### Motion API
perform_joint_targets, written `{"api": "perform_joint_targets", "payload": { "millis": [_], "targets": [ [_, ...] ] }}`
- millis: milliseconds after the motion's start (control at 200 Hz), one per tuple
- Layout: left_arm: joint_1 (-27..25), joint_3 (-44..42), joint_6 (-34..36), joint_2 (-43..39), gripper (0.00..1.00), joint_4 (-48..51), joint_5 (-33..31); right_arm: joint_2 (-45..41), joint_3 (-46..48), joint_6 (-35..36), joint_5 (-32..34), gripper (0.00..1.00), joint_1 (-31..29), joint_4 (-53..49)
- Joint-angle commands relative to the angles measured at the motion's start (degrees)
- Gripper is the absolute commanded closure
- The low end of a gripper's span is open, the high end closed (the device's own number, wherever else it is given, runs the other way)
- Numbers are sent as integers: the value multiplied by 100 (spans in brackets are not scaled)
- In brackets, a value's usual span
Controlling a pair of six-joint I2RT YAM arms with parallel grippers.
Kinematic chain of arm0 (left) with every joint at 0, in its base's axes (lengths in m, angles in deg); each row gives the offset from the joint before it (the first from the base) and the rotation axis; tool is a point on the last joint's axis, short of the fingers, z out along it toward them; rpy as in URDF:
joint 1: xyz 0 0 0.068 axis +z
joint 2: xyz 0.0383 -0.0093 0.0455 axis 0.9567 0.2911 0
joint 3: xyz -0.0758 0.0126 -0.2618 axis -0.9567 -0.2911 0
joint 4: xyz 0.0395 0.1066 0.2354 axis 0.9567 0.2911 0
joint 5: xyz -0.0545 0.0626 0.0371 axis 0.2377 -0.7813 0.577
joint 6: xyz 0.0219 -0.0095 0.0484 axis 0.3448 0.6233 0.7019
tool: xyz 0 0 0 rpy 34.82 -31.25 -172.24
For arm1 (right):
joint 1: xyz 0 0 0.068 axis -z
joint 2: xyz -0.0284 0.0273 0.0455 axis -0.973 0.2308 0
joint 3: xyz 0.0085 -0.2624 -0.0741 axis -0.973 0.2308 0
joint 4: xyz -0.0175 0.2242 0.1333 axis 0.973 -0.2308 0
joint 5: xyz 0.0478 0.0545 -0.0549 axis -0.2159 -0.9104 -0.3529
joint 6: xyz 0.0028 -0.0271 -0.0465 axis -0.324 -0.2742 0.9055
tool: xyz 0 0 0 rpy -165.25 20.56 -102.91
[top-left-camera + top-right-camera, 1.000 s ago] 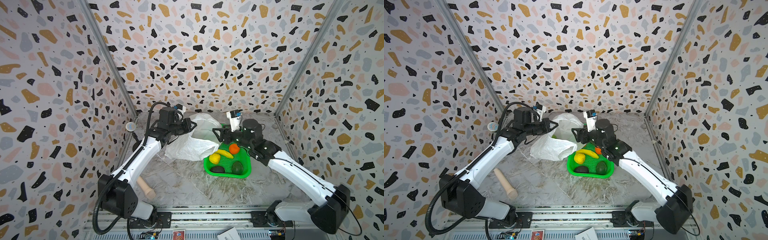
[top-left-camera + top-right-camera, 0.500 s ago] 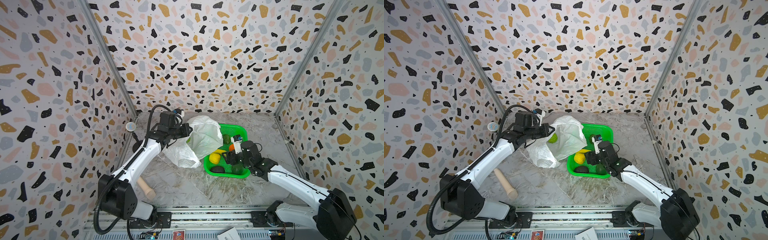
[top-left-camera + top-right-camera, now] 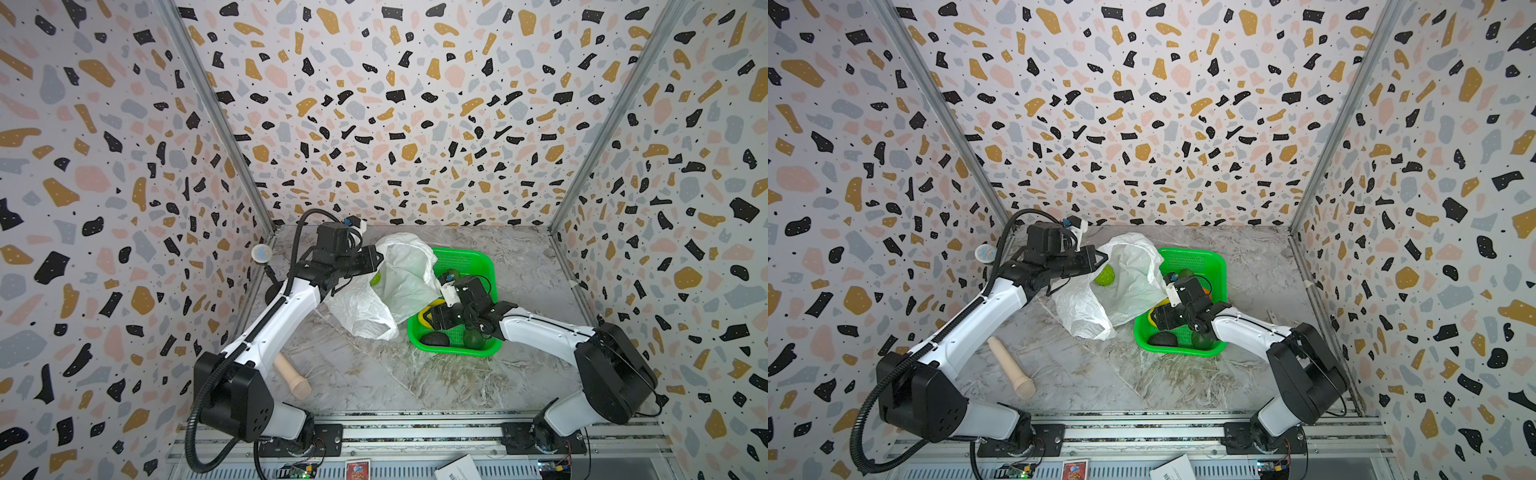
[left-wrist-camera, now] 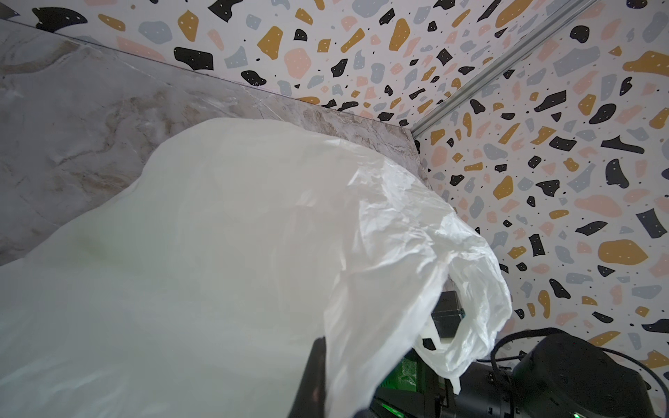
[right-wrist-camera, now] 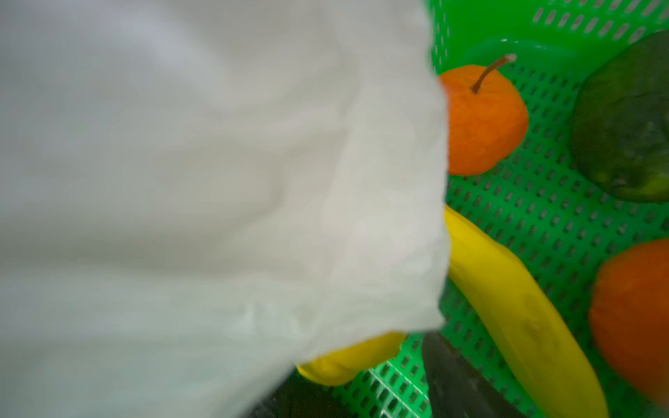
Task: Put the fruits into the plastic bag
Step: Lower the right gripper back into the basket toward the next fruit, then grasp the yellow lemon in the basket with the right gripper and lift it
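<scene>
Bag [image 3: 407, 270] crinkly thin white plastic; basket [image 3: 465, 262] green perforated mesh.

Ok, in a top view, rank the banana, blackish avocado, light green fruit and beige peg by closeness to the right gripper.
1. banana, at the right gripper.
2. blackish avocado, front corner of the basket.
3. light green fruit, inside the plastic bag.
4. beige peg, front left.

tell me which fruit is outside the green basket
The light green fruit: it sits in the plastic bag's open mouth, beside the green basket, while the banana, oranges and avocados lie inside the basket.
</scene>
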Motion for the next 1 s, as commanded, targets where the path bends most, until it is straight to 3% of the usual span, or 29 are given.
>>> {"api": "perform_joint_targets", "payload": {
  "millis": [0, 320, 466, 591, 806, 996],
  "targets": [
    [30, -6, 39, -73, 100, -179, 8, 196, -227, 153, -127, 19, -83, 49],
    [35, 9, 28, -41, 100, -174, 23, 936, -532, 348, 394, 24, -309, -29],
    [35, 17, 21, -40, 100, -166, 43, 876, -521, 431, 596, 41, -438, 81],
    [34, -12, 21, -41, 100, -168, 44, 492, -444, 491, 724, 51, -438, 151],
    [40, -13, 1, -41, 100, -168, 42, -781, -141, 464, 1196, 52, -434, -87],
    [37, -29, -44, -29, 100, -223, 65, -2227, 70, 90, 2251, 52, -428, -512]
  ]
}}
